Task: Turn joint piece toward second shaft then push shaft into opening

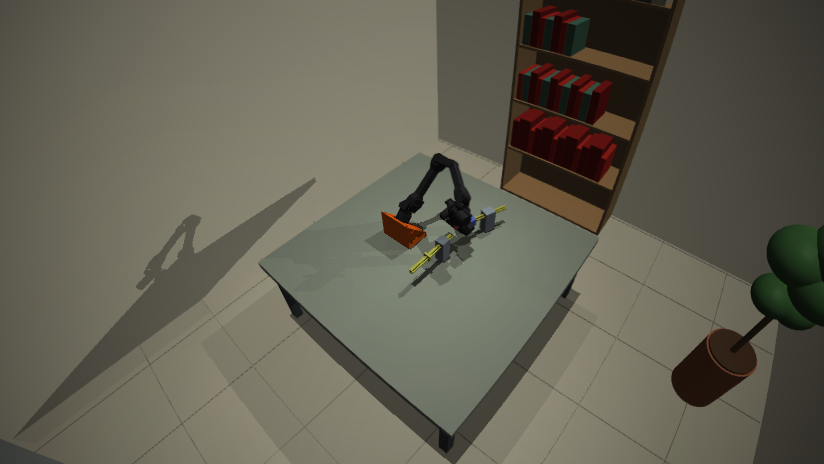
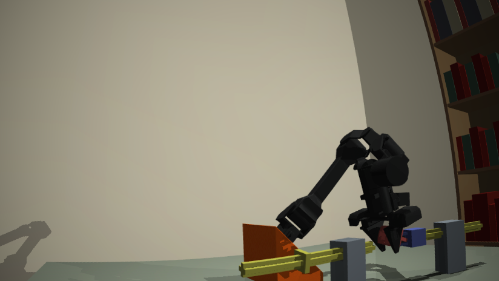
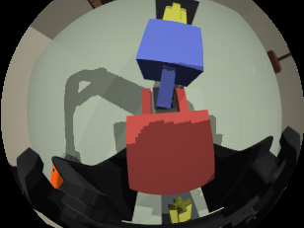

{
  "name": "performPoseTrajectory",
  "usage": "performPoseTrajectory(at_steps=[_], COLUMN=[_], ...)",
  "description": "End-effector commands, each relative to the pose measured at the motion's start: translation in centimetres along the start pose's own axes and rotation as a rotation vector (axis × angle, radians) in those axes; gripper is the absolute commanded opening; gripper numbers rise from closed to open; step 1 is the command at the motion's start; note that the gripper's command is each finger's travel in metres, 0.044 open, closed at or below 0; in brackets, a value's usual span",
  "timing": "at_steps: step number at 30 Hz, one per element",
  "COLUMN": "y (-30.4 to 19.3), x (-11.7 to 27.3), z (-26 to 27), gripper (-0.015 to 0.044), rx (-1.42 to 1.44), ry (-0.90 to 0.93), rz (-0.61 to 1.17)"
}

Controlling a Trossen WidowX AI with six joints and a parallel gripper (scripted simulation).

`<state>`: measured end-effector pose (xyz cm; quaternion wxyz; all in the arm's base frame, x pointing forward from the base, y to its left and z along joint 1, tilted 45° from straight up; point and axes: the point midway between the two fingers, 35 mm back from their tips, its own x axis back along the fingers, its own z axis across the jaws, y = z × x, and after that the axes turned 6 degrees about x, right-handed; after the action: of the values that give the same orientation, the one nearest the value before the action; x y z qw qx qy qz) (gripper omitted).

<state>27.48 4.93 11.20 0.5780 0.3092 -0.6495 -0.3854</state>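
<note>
My gripper (image 2: 389, 245) (image 3: 165, 141) is shut on the red joint piece (image 2: 384, 235) (image 3: 170, 157), one finger on each side. Its red prongs reach to the blue hinge part (image 1: 472, 220) (image 2: 415, 237) (image 3: 173, 43) on the end of the first yellow shaft (image 1: 500, 208) (image 2: 473, 226) (image 3: 175, 14), held by a grey block (image 1: 488, 219) (image 2: 450, 247). The second yellow shaft (image 1: 420, 263) (image 2: 272, 267) (image 3: 181, 212) passes through the other grey block (image 1: 442, 249) (image 2: 354, 260). Its tip is near the red piece, with a gap visible in the wrist view. The joint's opening is hidden.
An orange angled panel (image 1: 400, 231) (image 2: 260, 240) (image 3: 56, 178) stands by the arm's base. The second shaft carries a yellow crosspiece (image 2: 306, 261) outside its block. All stand on the grey-green table (image 1: 438, 345). A bookshelf (image 1: 562, 201) and potted plant (image 1: 712, 374) are beyond the table.
</note>
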Motion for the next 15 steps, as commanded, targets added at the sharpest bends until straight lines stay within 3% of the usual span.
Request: performPoseTrajectory(at_steps=[1, 5, 8, 15], y=[0.00, 0.00, 0.00, 0.00], x=[0.00, 0.00, 0.00, 0.00], z=[0.00, 0.00, 0.00, 0.00], gripper=[0.0026, 0.0131, 0.0147, 0.0331], rx=[0.000, 0.000, 0.000, 0.000], ry=[0.000, 0.000, 0.000, 0.000], rz=[0.000, 0.000, 0.000, 0.000])
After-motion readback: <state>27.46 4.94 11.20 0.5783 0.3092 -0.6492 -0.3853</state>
